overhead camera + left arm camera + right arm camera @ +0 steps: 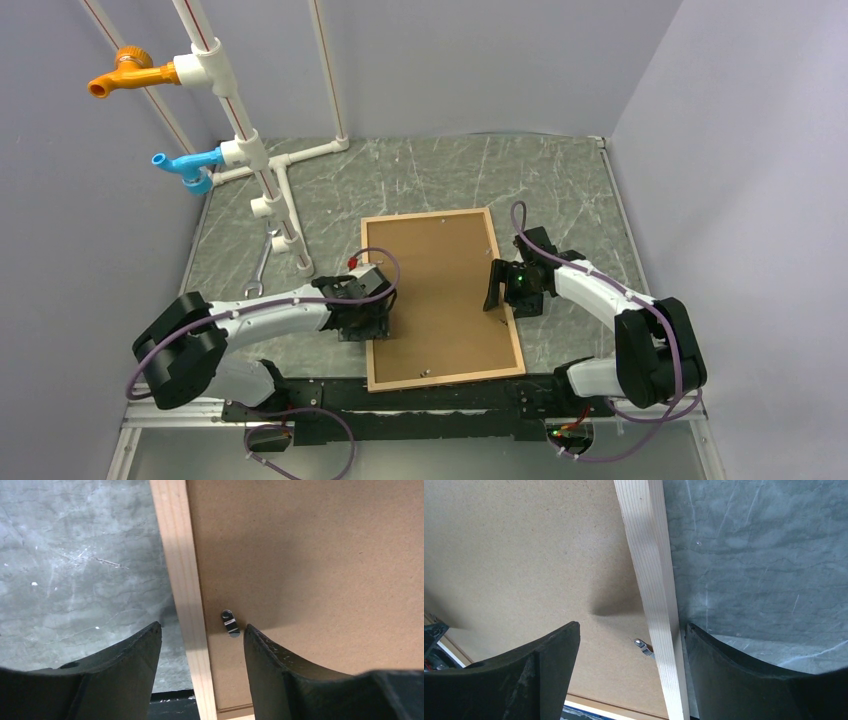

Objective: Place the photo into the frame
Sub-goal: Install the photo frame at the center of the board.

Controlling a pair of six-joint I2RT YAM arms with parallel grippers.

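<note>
Frame lies flat, back side up, at mid-bench between the two arms, with a brown backing board set inside it. Left end effector: parted, empty, straddling the frame's left strip beside a small metal turn clip. Right end effector: parted wide, empty, straddling the right strip

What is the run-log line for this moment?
left gripper: open over frame left rail | right gripper: open over right rail | backing board: in frame | photo: not visible
</note>
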